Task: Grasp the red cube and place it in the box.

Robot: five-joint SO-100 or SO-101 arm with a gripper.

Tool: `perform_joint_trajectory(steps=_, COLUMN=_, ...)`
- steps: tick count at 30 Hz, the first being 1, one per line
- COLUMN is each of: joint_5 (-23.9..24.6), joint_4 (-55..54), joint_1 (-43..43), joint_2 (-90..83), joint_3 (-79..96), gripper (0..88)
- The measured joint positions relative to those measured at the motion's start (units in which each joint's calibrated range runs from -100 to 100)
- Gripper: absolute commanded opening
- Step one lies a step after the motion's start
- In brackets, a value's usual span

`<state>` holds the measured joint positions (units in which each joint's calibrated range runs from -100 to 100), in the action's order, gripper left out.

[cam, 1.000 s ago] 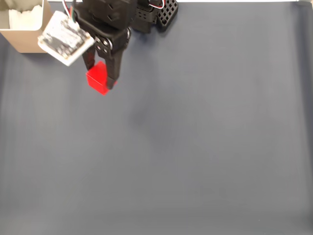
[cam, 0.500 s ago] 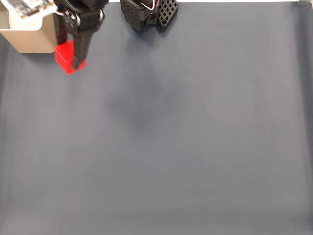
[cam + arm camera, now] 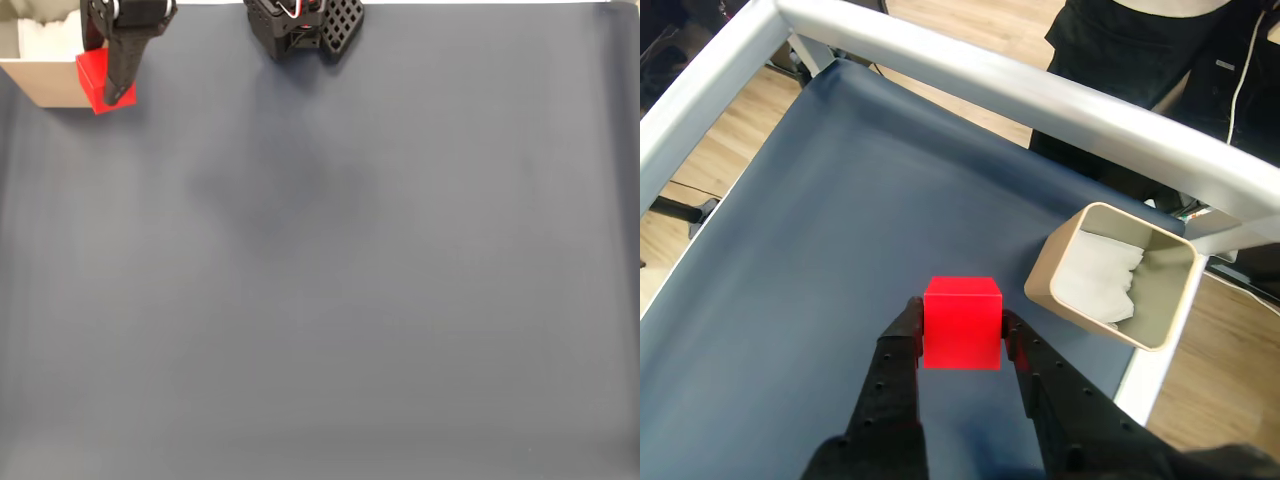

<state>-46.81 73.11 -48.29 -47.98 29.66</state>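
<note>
In the wrist view the red cube (image 3: 961, 322) is clamped between the two black fingers of my gripper (image 3: 962, 335), held above the grey mat. The box (image 3: 1067, 259), tan with white material inside, stands to the right and slightly ahead of the cube, near the mat's corner. In the fixed view the red cube (image 3: 93, 80) hangs at the top left in my gripper (image 3: 106, 92), right against the right wall of the box (image 3: 40, 80), which is cut off by the frame's corner.
A dark grey mat (image 3: 340, 280) covers the table. The arm's black base (image 3: 300, 25) sits at the top edge. A white metal rail (image 3: 1040, 95) runs along the table's edges, with a dark-clothed person (image 3: 1150, 45) beyond it.
My gripper has carried the red cube up and to the left in the fixed view, from a short way off to beside the box's right wall.
</note>
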Motion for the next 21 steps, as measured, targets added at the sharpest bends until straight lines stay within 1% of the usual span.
perform_joint_trajectory(steps=21, joint_5=1.9, joint_4=-1.0, joint_1=-13.7, joint_2=-1.0, joint_3=0.0, gripper=0.0)
